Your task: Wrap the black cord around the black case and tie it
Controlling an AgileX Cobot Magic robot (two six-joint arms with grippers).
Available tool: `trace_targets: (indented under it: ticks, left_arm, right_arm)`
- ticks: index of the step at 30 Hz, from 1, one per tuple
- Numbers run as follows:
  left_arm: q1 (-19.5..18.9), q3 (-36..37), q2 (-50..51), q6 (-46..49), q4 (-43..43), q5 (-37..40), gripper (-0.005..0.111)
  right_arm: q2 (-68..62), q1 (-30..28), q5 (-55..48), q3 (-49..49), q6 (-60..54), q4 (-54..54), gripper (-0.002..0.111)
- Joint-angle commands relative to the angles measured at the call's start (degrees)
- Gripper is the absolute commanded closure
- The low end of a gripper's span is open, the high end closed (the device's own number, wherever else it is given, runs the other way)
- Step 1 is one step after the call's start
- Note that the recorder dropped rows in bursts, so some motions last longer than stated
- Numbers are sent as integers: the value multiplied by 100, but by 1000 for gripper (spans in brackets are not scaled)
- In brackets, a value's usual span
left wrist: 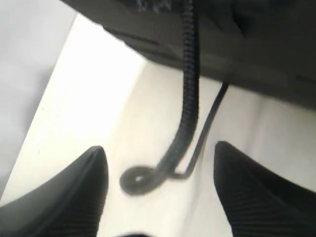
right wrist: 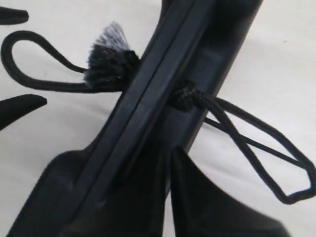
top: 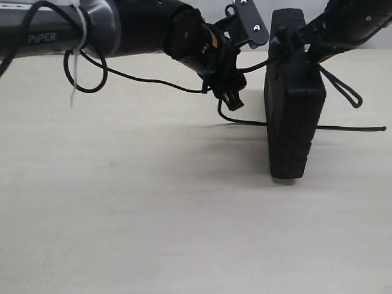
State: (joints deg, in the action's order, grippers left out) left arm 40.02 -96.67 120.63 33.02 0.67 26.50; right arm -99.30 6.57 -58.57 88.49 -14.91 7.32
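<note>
The left gripper [left wrist: 159, 148] is seen with its jaws spread wide; nothing is held. A strand of the cord [left wrist: 190, 74] hangs loosely between the fingers [left wrist: 74, 197] without being touched by either, and its near end is a loop up in the air. In the exterior view this gripper is poised just beside the case [top: 294, 122], on its left.

The right gripper [top: 288, 40] is shut against the upper part of the case, which is not between its fingers [right wrist: 212, 207].

The case is stood on a narrow edge on the table, right of centre, with its long axis upright; it is presented edge-on to the exterior camera, so its broad faces are turned left and right.

The cord is lying across the table at the foot of the case, its long run stretched out to the right. A knot [right wrist: 185, 96] is pressed against one side of the case near the top, a frayed tuft [right wrist: 111, 61] is seen at the other side, and a loop [right wrist: 276, 163] is left hanging free.
</note>
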Motion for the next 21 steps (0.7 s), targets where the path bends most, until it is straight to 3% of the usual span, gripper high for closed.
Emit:
trace_targets:
  ticks: [1, 9, 16, 21]
  left_arm:
    - [-189, -9, -248, 10, 212, 638, 48]
    - [-730, -9, -814, 48, 161, 1366, 48]
    - [-832, -9, -922, 157, 81, 1802, 48]
    - [-832, 62, -900, 1204, -768, 2405, 48]
  right_arm:
    - [-2, 20, 13, -22, -322, 476, 104]
    - [-316, 20, -140, -22, -855, 1305, 104]
    - [-314, 20, -139, -22, -1123, 1510, 104]
    - [-314, 8, -168, -22, -1030, 1375, 104]
